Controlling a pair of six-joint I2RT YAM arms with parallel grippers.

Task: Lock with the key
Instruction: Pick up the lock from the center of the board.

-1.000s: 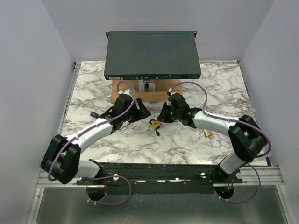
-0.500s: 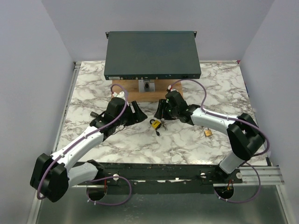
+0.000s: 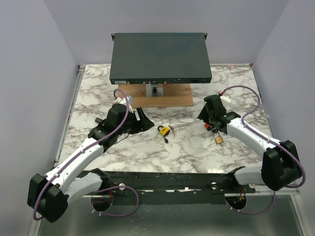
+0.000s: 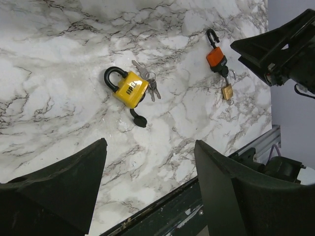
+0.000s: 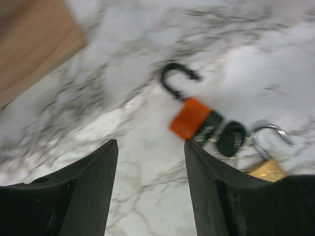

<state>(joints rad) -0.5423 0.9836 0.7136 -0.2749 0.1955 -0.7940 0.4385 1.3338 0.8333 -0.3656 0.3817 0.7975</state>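
Note:
The key (image 5: pixel 189 118), with its dark round head, lies on the marble in a small bunch with an orange padlock, its black shackle open. From above, the key (image 3: pixel 212 128) lies right of centre, and it also shows in the left wrist view (image 4: pixel 215 56). My right gripper (image 5: pixel 150 142) hangs open just short of it, nothing between its fingers, and sits close above the bunch (image 3: pixel 209 119). My left gripper (image 4: pixel 150 142) is open and empty, left of a yellow padlock (image 4: pixel 129 88).
The yellow padlock (image 3: pixel 164 130) lies mid-table with loose keys (image 4: pixel 149 84) beside it. A small brass padlock (image 3: pixel 218 139) rests by the orange padlock. A dark flat box (image 3: pixel 160 56) sits on a wooden board (image 3: pixel 179 96) at the back, a metal latch (image 3: pixel 155 91) on its front.
My right gripper has opened and swung right, away from the yellow padlock to above the orange padlock. The left arm has drawn back slightly. The yellow padlock stays on the marble.

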